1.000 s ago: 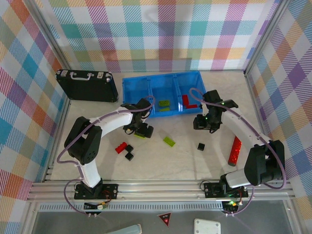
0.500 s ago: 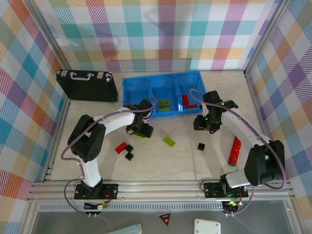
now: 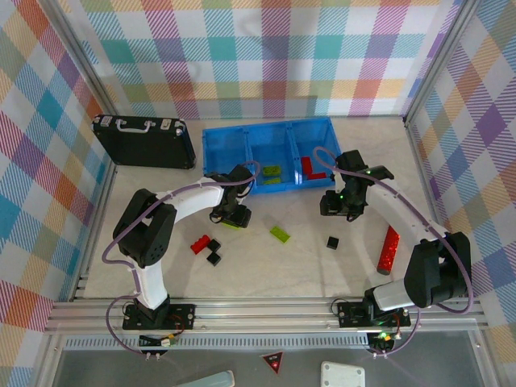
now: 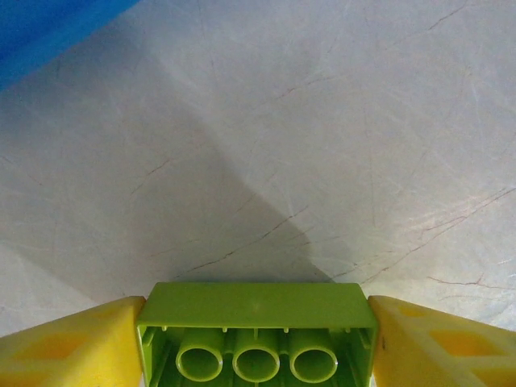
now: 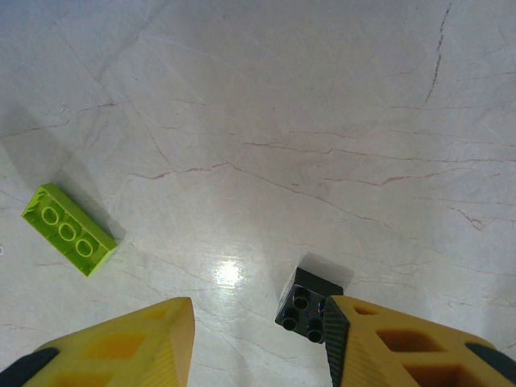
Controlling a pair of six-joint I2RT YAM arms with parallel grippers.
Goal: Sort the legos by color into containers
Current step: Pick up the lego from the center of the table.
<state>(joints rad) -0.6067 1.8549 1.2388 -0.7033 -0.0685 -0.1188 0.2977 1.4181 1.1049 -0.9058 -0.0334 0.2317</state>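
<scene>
My left gripper [image 3: 233,214] is shut on a lime-green lego [image 4: 256,322], which sits hollow side up between its yellow fingers [image 4: 72,347] just in front of the blue bin [image 3: 216,165]. The bin's middle compartment holds green legos [image 3: 272,173] and its right compartment a red one [image 3: 310,168]. My right gripper [image 5: 258,322] is open over the table. A black cube [image 5: 309,305] lies just inside its right finger [image 5: 387,347]. A loose lime lego [image 3: 280,234] and that black cube [image 3: 332,241] lie between the arms. A red lego [image 3: 199,244] and two black cubes [image 3: 214,257] lie at the left.
A black briefcase [image 3: 145,139] stands left of the bin. A long red brick [image 3: 389,250] lies by the right arm near the right wall. The bin's left compartment [image 3: 227,149] looks bare. Its blue corner [image 4: 48,32] shows in the left wrist view.
The left arm has shifted slightly, its gripper dropping a little and closing on the lime lego. The right arm has not moved.
</scene>
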